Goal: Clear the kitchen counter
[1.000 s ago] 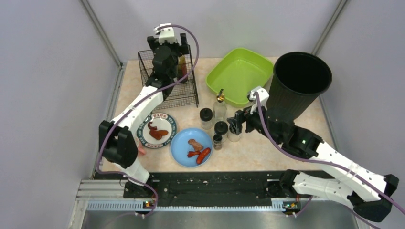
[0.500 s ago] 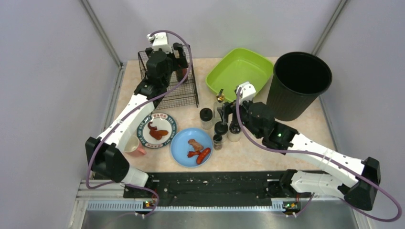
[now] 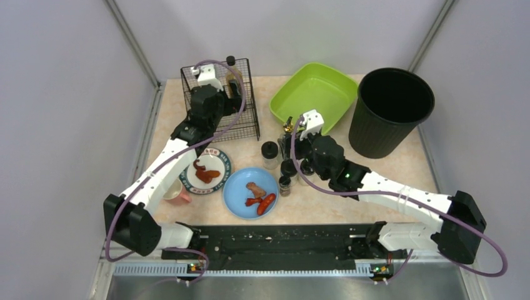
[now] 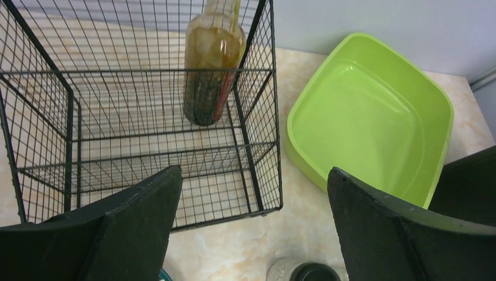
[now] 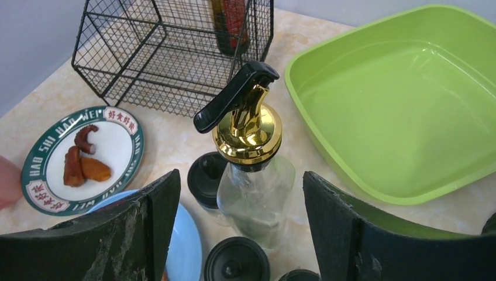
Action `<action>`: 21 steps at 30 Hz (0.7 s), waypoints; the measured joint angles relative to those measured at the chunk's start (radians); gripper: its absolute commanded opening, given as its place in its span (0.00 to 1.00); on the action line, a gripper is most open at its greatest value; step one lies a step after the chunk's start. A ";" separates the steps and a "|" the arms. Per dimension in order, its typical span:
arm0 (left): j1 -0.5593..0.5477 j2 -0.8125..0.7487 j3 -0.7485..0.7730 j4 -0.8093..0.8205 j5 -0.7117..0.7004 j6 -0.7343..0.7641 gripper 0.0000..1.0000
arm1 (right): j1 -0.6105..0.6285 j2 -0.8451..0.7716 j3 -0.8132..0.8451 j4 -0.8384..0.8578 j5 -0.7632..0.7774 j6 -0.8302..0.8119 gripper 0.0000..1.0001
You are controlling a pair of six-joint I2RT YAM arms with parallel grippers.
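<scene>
The kitchen counter (image 3: 306, 209) spread under everything in the top view. At its 11 o'clock, the left gripper (image 4: 252, 172) hung with jaws wide apart above the wire basket (image 4: 117, 117), which held an upright brown sauce bottle (image 4: 212, 64). Near the centre, the right gripper (image 5: 240, 175) gaped wide towards a gold-necked oil dispenser (image 5: 251, 146), with the green tub (image 5: 409, 99) at 1 o'clock

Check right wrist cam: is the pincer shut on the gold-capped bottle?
No, the right pincer is open, its fingers spread wide either side of the gold-capped bottle.

Jars (image 3: 270, 151), blue plate (image 3: 237, 189) on kitchen counter (image 3: 301, 207)
</scene>
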 measured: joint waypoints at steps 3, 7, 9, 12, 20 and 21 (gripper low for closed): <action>0.000 -0.033 -0.058 -0.001 0.010 -0.019 0.98 | -0.005 0.018 -0.020 0.061 0.003 -0.010 0.71; 0.000 -0.072 -0.138 -0.006 0.022 -0.032 0.97 | -0.018 0.061 -0.030 0.119 0.003 -0.018 0.67; 0.000 -0.079 -0.166 -0.010 0.032 -0.036 0.96 | -0.027 0.085 -0.030 0.139 0.003 -0.022 0.61; 0.000 -0.088 -0.207 -0.009 0.055 -0.044 0.96 | -0.034 0.109 -0.040 0.181 0.002 -0.029 0.50; 0.000 -0.126 -0.282 -0.006 0.130 -0.067 0.94 | -0.037 0.130 -0.042 0.228 0.014 -0.066 0.15; 0.000 -0.129 -0.290 -0.001 0.139 -0.071 0.94 | -0.037 0.130 -0.042 0.229 0.016 -0.070 0.10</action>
